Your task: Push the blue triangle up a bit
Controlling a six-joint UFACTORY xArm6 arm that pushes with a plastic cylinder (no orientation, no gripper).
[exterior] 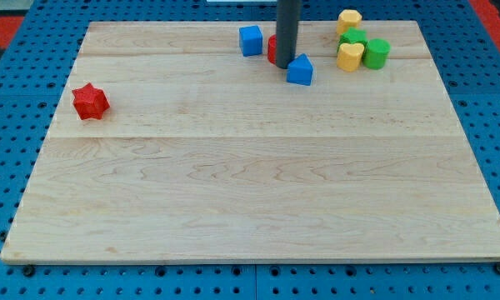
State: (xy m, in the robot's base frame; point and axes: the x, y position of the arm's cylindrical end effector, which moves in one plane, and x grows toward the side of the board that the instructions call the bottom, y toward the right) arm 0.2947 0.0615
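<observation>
So the blue triangle (pixel 300 70) sits near the table's (pixel 233 192) 12 o'clock edge, and my tip (pixel 285 65) is touching it at its 9 o'clock side, hiding a red block (pixel 272 48). No jaws here, just a rod, so nothing's clenched. I reckon the tip should swing to 6 o'clock before pushing up.

The blue triangle (pixel 300 71) is a small solid blue block with a pointed top edge facing the view's top and a wider base toward the view's bottom, lying flat on the wooden board. It sits just beside my tip (pixel 285 65), immediately to the tip's right in the view and a touch lower, so close that I cannot tell whether the two touch.
</observation>
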